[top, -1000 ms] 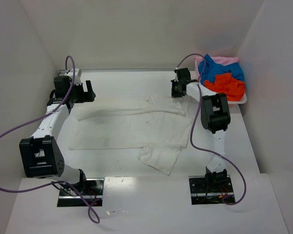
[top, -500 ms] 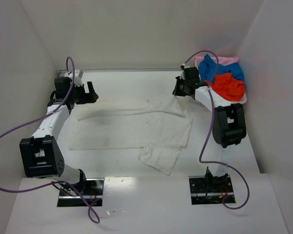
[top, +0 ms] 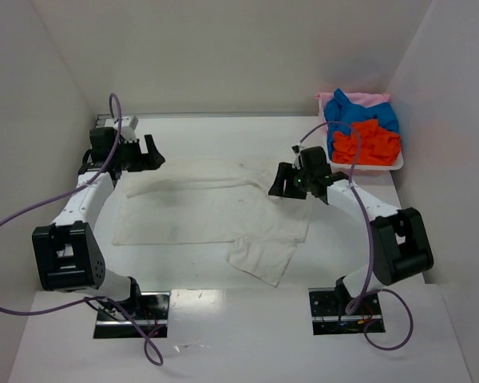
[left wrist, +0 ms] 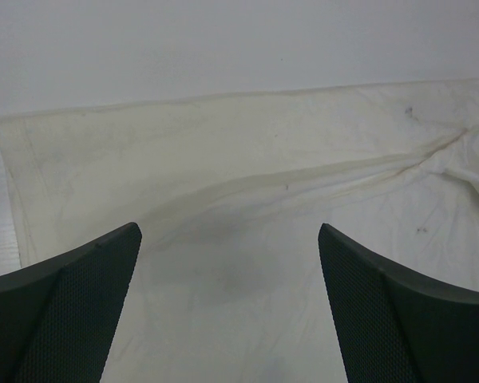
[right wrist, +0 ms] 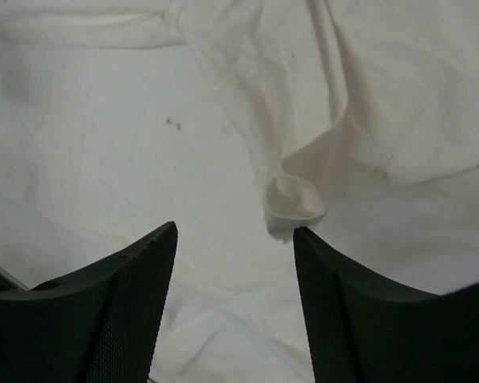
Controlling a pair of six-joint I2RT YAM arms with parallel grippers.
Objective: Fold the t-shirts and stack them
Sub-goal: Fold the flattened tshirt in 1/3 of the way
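I log the right gripper (right wrist: 235,231), jaws apart, gripping nothing, over a puckered fold of the off-white t-shirt (top: 215,209). The left gripper (left wrist: 230,231), jaws wide, hangs above its far-left edge. The shirt lies spread mid-table (top: 223,136). The blue t-shirt (top: 355,116), orange-red t-shirt (top: 369,145) and pink t-shirt (top: 369,98) are heaped in the white tray (top: 398,166) at the far right.

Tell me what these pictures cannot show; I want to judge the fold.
Top view: the right gripper covers the far right corner of the off-white shirt.
Top view: the pink shirt lies mostly under the blue shirt and orange shirt in the tray; count unclear.
Left wrist view: frame edges and the left gripper cut off the shirt.
Right wrist view: whether the bunched cloth touches the right gripper is unclear.
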